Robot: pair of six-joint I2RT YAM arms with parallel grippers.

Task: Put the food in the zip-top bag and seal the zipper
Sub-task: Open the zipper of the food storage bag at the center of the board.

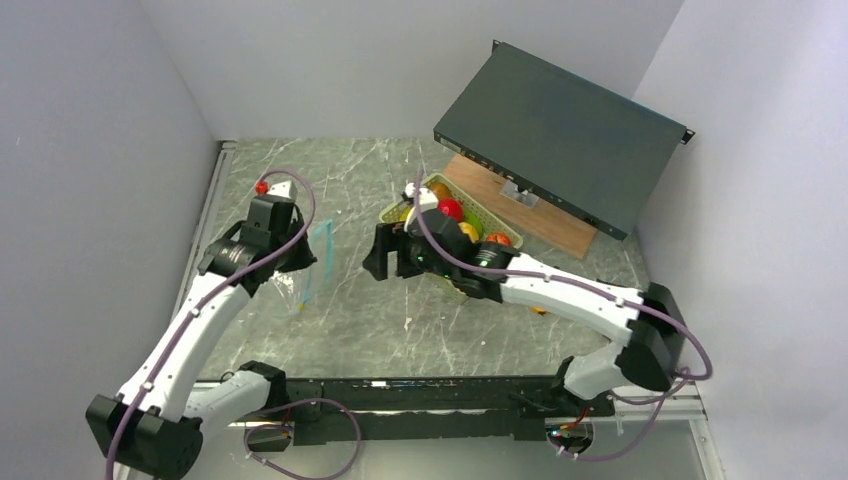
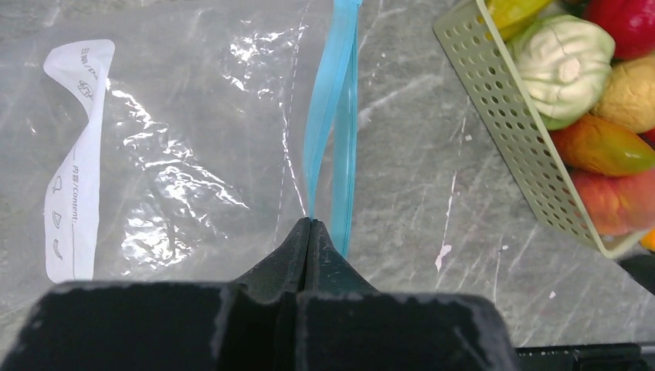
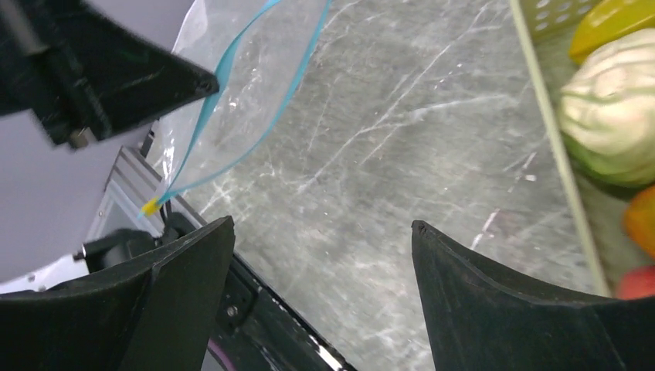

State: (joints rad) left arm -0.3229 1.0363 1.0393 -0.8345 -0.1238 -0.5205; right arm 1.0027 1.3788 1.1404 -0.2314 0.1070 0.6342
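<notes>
Top external: grey marbled table [image 1: 400, 310] between plain white walls [image 1: 100, 120]

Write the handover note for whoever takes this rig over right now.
Left gripper: shut, pinching the blue zipper strip of the clear bag.
Right gripper: open, empty, over the table between bag and basket.
Food: most visible pieces sit in the green basket; none shows in the bag.
Done: bag mouth gripped, strip partly parted.
Left: move the food in piece by piece, then zip it shut.
</notes>
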